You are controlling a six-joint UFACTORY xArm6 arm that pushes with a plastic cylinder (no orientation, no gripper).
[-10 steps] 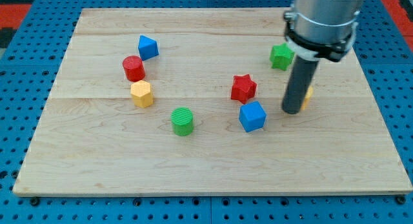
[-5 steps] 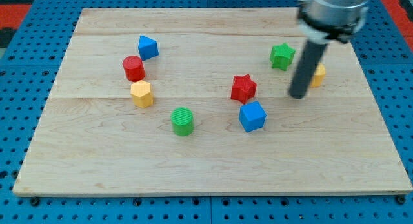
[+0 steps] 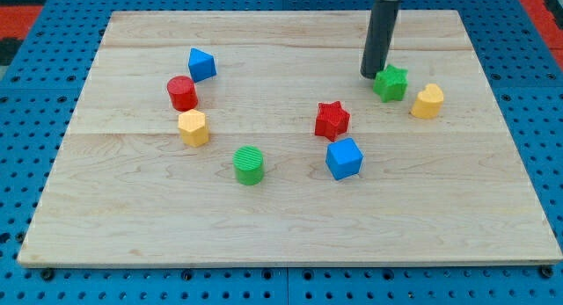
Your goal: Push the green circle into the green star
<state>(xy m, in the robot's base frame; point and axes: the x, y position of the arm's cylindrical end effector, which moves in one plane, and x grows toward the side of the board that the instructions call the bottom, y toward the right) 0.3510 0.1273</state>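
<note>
The green circle [image 3: 249, 164] is a short cylinder on the wooden board, left of centre and toward the view's bottom. The green star [image 3: 391, 82] lies at the upper right of the board. My tip [image 3: 370, 75] stands just to the left of the green star and a little above it, touching or nearly touching it. The tip is far to the upper right of the green circle. A red star [image 3: 332, 119] and a blue cube [image 3: 344, 157] lie between the two green blocks.
A yellow block [image 3: 427, 101] lies just right of the green star. At the left are a blue triangular block [image 3: 201, 64], a red cylinder [image 3: 182, 93] and a yellow hexagon [image 3: 193, 127]. The wooden board [image 3: 290, 226] rests on a blue pegboard.
My tip moved from right of the blue cube up and left to the green star's upper left. The yellow block shifted to the upper right, and the green star slid slightly right and down.
</note>
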